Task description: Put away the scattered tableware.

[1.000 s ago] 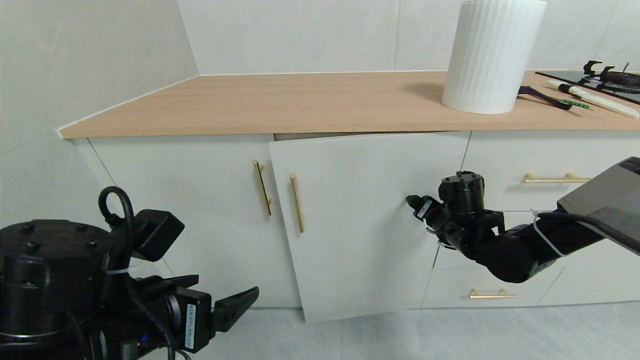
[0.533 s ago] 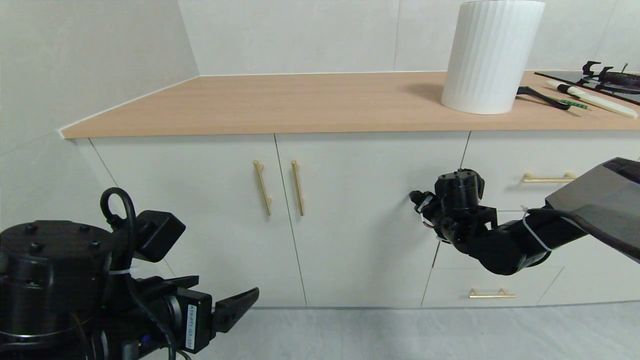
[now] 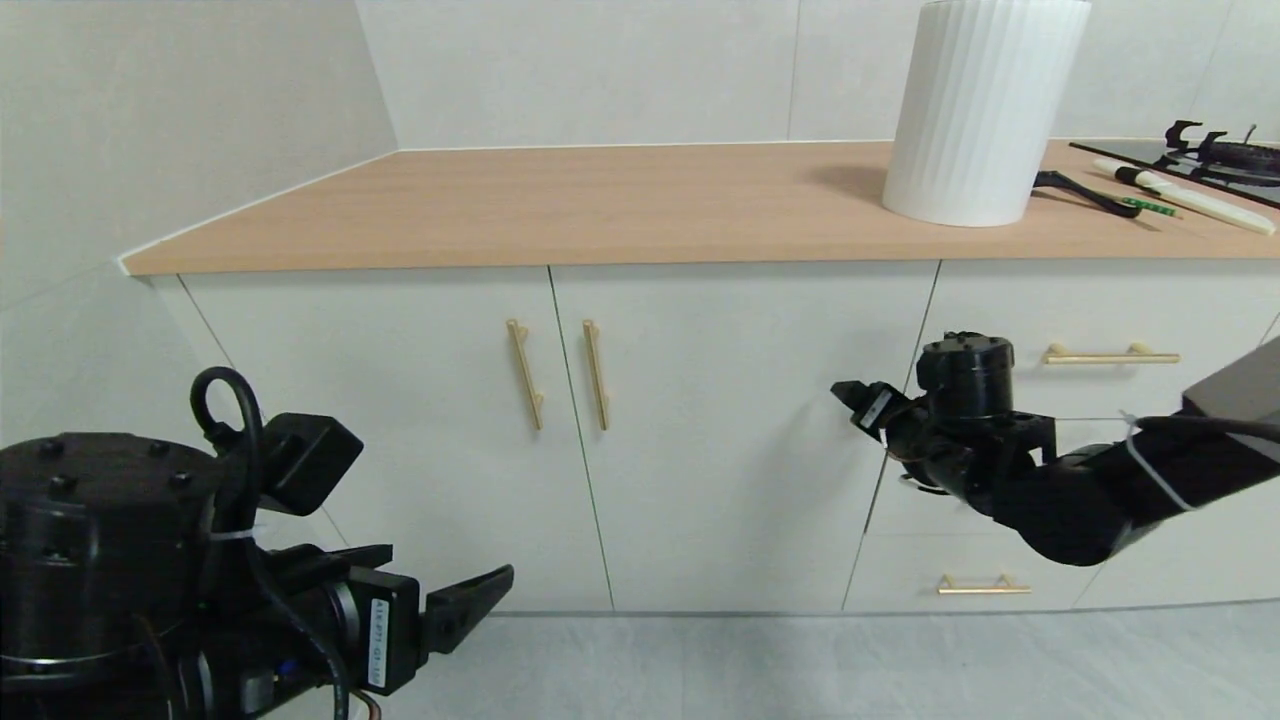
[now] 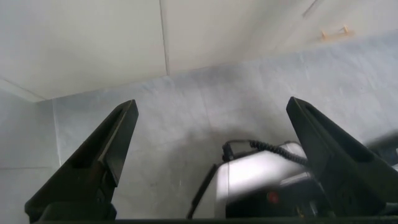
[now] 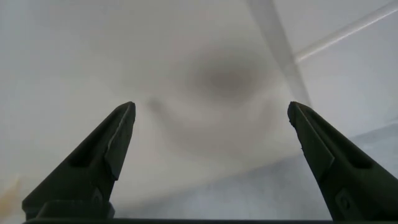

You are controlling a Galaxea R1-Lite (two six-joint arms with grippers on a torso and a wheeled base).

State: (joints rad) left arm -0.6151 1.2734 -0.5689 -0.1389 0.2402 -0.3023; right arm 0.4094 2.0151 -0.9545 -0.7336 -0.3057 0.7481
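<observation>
The scattered tableware lies on the wooden counter [image 3: 560, 205] at the far right: a black utensil [image 3: 1088, 193], a thin green stick [image 3: 1150, 207] and a long white utensil [image 3: 1195, 198]. My right gripper [image 3: 868, 402] [image 5: 210, 111] is open and holds nothing. It hangs just in front of the shut right cabinet door [image 3: 730, 430], near the door's right edge. My left gripper [image 3: 450, 565] [image 4: 211, 106] is low at the near left, above the floor, also open with nothing in it.
A tall white ribbed container [image 3: 985, 110] stands on the counter beside the utensils, and a black stove grate [image 3: 1225, 152] is behind them. Both cabinet doors are shut, with gold handles [image 3: 595, 375] at the middle. Drawers with gold pulls [image 3: 1110, 355] lie to the right. Grey floor [image 3: 800, 665] lies below.
The right cabinet door, ajar a second ago, swung shut against the frame. My right gripper then drew back slightly to the right. The left arm barely moved.
</observation>
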